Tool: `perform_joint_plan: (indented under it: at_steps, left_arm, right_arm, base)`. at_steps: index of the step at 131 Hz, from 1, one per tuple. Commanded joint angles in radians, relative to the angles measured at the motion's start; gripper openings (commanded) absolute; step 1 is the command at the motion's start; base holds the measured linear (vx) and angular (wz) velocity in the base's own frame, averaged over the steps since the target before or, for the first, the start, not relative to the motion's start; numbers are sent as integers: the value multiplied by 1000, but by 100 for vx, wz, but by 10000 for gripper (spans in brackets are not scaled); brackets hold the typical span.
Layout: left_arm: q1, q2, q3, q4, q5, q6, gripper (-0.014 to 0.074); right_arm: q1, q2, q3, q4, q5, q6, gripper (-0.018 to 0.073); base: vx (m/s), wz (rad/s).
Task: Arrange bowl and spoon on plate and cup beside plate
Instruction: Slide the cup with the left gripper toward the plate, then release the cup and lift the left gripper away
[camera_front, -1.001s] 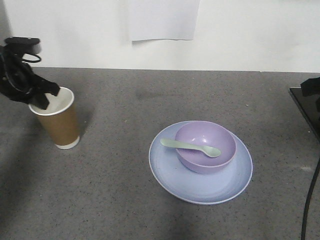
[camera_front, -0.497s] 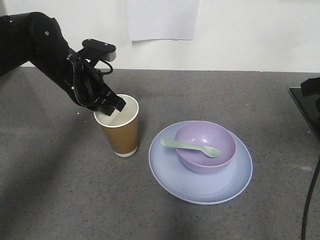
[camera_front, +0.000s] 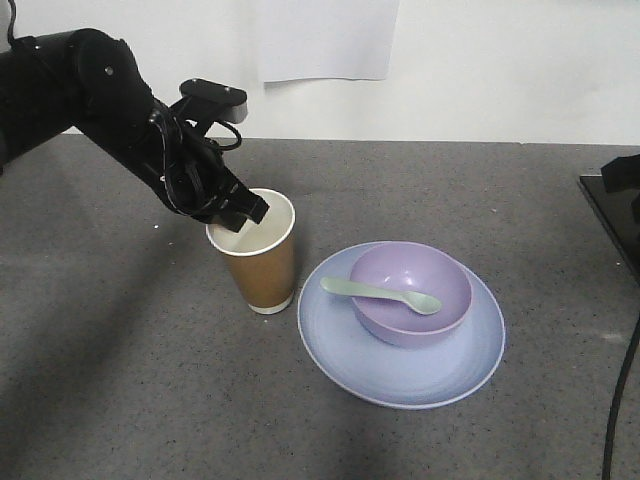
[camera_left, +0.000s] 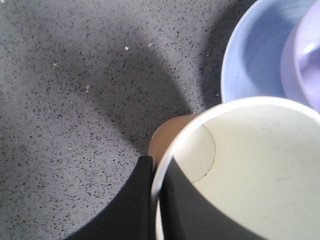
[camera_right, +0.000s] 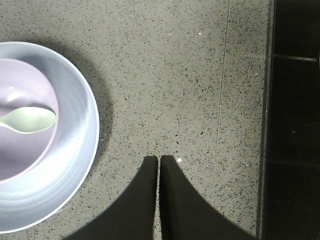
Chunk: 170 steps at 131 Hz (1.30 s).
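While the plate sits nearest on the speckled grey tabletop, carrying the bowl with the spoon laid across its rim, the only piece left to place is the cup. It is tilted to the left just beside the plate's left edge, and the wrist view shows a sliver of tabletop between the two. The left claw is pinched on the cup's rim, one finger inside the cream wall and one outside against the brown paper. So this looks like the last step, setting the cup beside the plate; the next move calls for a clean release and a straight lift, or a light paper cup could tip toward the dish. Over on the right, the right claw hangs with its fingers together, holding nothing. Behind it all, a white wall with a sheet of paper pinned up.
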Motion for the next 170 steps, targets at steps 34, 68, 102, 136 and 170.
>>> perform_joint_plan:
  at_steps: [34,68,102,136,170]
  left_arm:
    - [-7,-24,-27,-24,-25,-8,-8]
    - [-7,-24,-27,-24,-24,-8,1]
    - [-7,-24,-29,-23,-26,-6,83]
    - [-7,-24,-112,-21,-3,-7,204]
    - [-7,-24,-210,-6,41,-26,253]
  right_arm:
    - [-6,-30,-27,3,-33,-8,-1]
    - [-6,-30,-27,3,-33,-8,-1]
    - [-6,-30,-27,3,-33,-8,-1]
    - [-6,-30,-27,3,-33,-8,-1]
    - [-6,-30,-27,3,-33,-8,-1]
  base:
    - [0,0]
    - [0,0]
    - [0,0]
    - [0,0]
    - [0,0]
